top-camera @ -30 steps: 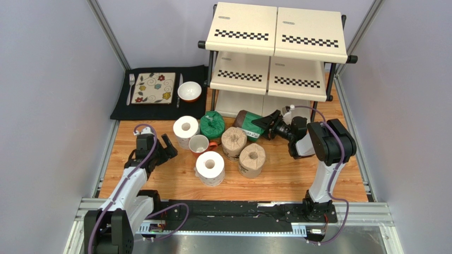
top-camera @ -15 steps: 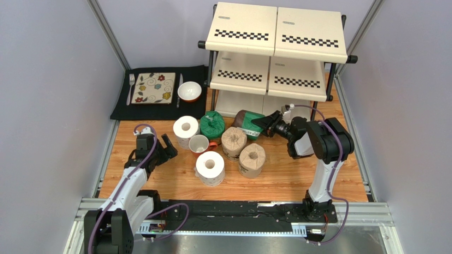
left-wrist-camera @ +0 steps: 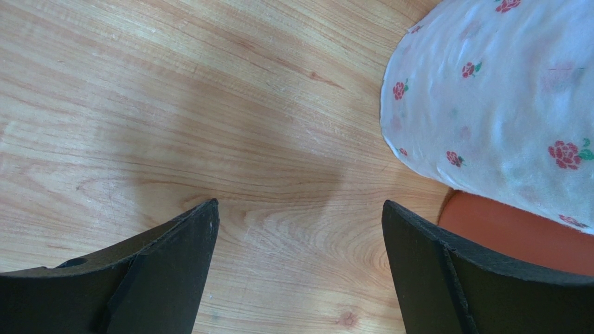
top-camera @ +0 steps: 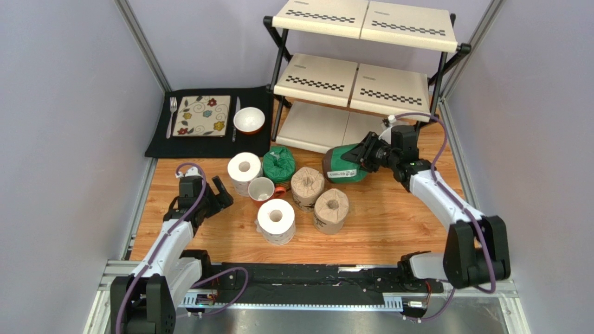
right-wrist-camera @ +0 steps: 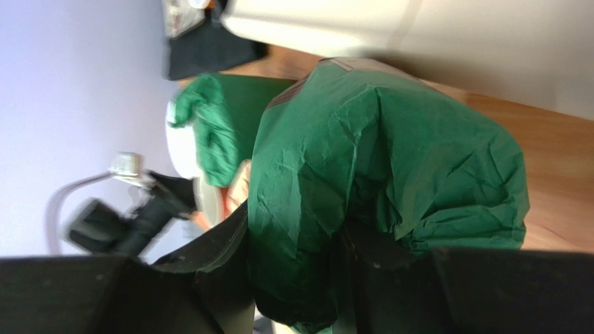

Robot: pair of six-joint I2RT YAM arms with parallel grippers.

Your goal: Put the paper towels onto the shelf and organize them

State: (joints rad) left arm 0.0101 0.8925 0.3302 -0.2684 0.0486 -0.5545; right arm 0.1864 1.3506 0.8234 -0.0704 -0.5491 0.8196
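**Item:** green roll (top-camera: 346, 165), one of six paper towels.

**Location:** directly in front of the shelf (top-camera: 352, 76), just short of its lowest tier and lying on its side. I cannot tell whether it is touching the table.

**Held by:** right gripper (top-camera: 362, 156), pinching the roll. In the wrist view one finger seems to sit in the tucked-in core end and the other outside the wall. The crumpled wrap (right-wrist-camera: 390, 174) hides the actual contact.

**Handling (judged):**
- The roll is light, soft and easily squashed.
- The thin paper wrap creases and could slide or tear under the pads.
- The hollow core and its wall give the firmest hold. A squeeze across the full width would dent the roll.

**Other stock, front-left of the shelf, all standing on end and clustered:**
- second green roll (top-camera: 279, 164)
- tan rolls (top-camera: 307, 186)
- white rolls (top-camera: 244, 170)

**Left gripper** (left-wrist-camera: 300, 209): spread, with nothing between the fingers. It hangs over bare wood well front-left of the shelf, beside a flower-printed white roll.

**Containers:**
- Shelf: no roll is visible on the upper two tiers. The lowest tier is partly hidden.
- Mug (top-camera: 262, 188): sits among the rolls with nothing visible inside.
- Bowl (top-camera: 249, 120): to the left of the shelf, and appears empty.
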